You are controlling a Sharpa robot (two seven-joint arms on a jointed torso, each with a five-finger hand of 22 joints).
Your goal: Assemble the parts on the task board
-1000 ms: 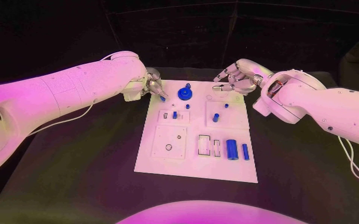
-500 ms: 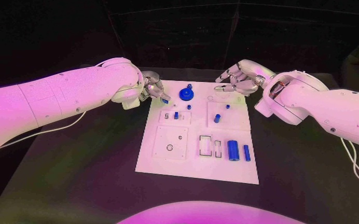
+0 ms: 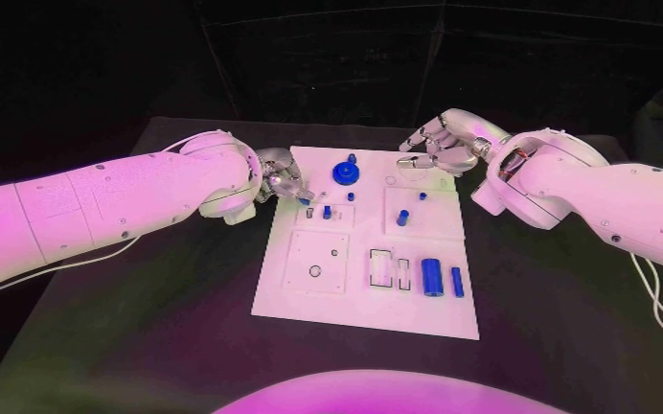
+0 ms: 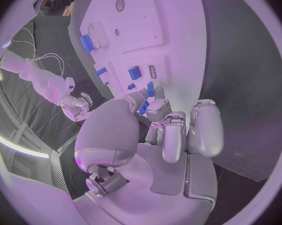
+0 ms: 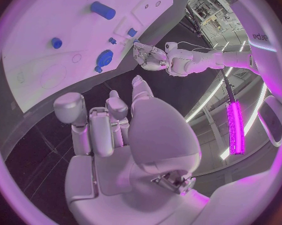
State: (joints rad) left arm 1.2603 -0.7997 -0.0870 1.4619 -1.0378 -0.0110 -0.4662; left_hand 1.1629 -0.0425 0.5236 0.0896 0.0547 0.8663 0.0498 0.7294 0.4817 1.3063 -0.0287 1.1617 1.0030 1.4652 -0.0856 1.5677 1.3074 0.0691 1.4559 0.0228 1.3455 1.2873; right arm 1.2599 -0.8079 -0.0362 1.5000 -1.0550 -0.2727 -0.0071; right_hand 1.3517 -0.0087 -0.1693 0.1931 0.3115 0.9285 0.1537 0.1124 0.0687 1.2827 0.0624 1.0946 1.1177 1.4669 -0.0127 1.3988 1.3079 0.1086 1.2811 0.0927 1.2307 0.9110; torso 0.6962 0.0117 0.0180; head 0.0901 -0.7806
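Note:
The white task board (image 3: 318,299) lies in the middle of the black table. My left hand (image 3: 286,180) hovers at the board's far left edge and pinches a small blue part (image 3: 304,199) in its fingertips; the same part (image 4: 143,107) shows by the fingertips in the left wrist view. My right hand (image 3: 445,149) hangs over the board's far right corner, fingers loosely bent and apart, holding nothing. A blue round gear-like part (image 3: 343,176) stands at the far middle of the board. Small blue pegs (image 3: 326,212) (image 3: 402,217) stand further in.
A blue cylinder (image 3: 430,277) and a thin blue bar (image 3: 456,282) lie at the board's near right, beside narrow slots (image 3: 377,268). A square plate with a hole (image 3: 315,263) sits near left. Black table (image 3: 152,318) surrounds the board.
My left hand has moved nearer along the board's left edge, carrying the small blue part, and its arm has swung in lower. My right hand has barely moved.

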